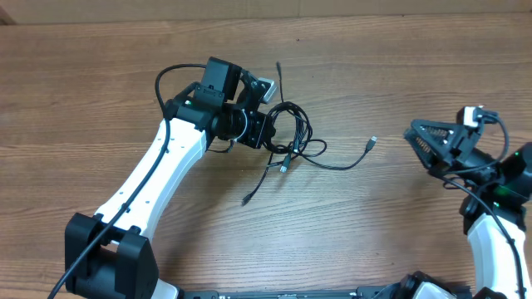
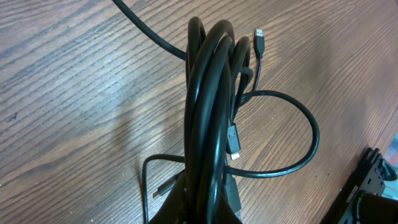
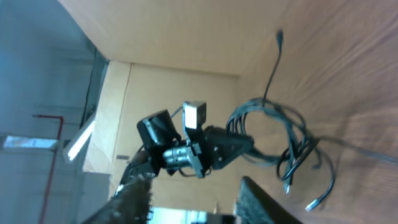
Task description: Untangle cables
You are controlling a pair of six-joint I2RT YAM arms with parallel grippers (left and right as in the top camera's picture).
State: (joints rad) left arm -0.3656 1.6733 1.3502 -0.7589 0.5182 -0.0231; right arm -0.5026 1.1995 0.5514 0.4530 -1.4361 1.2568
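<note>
A: Since the list runs from the robot's side of the desk [image 1: 100,83] outward, what lies nearest?

B: Item one: a cable end [image 1: 247,200], black, flat on the wood, apart from both arms. Its strand runs up and away toward the main bunch.

A: And the bunch itself?

B: Item two: cables [image 1: 293,133], thin, black, several loops gathered together at about mid-desk. The left wrist view shows the loops [image 2: 208,93] rising as one thick sheaf, with one wide loop bowing out to the right. A small plug [image 2: 234,144] lies against the sheaf. Whether the loops rest on the wood or hang just above it, I cannot tell.

A: State of the left tool?

B: Item three: left tool [image 1: 270,131], clamped on the cables at their left edge. In its own camera it is mostly hidden under the sheaf.

A: Anything level with it?

B: Item four: a silvery tip [image 1: 373,142] on a single strand leading right from the cables. It lies on the desk between them and the right arm.

A: And the right tool?

B: Item five: right tool [image 1: 420,145], jaws apart with nothing between them, well apart from every cable. In its camera the fingers [image 3: 261,202] sit at the bottom edge. The cables [image 3: 273,124] show beyond them, gripped by the left tool.

A: Farthest?

B: Item six: one strand tip [image 1: 278,66], reaching from the cables toward the far edge, over bare wood.
</note>
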